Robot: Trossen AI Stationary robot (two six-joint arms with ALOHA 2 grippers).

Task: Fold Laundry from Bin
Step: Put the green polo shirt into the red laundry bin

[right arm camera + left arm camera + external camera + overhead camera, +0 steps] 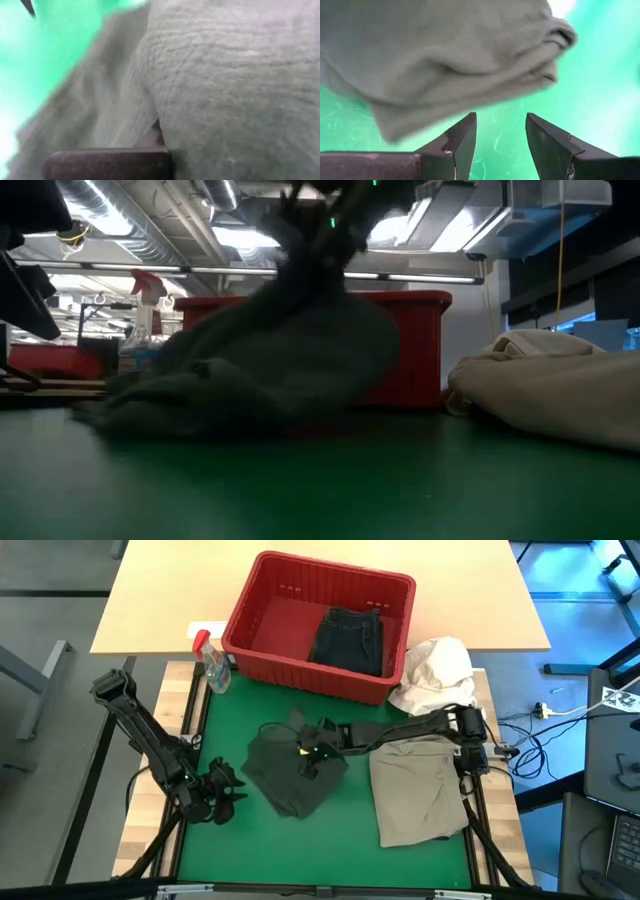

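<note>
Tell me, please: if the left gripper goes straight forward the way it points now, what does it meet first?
Most likely the dark garment. The open left gripper points over bare green mat toward its folded edge; how far off that edge lies is unclear.

A crumpled dark grey garment (290,768) is pinched at its top by the right end effector (318,748). Beyond it stands the red basket (262,638) holding a folded dark garment (351,638); a khaki garment (418,788) lies flat beside the end effector.

Three garments (290,768), one bin (262,648)
</note>
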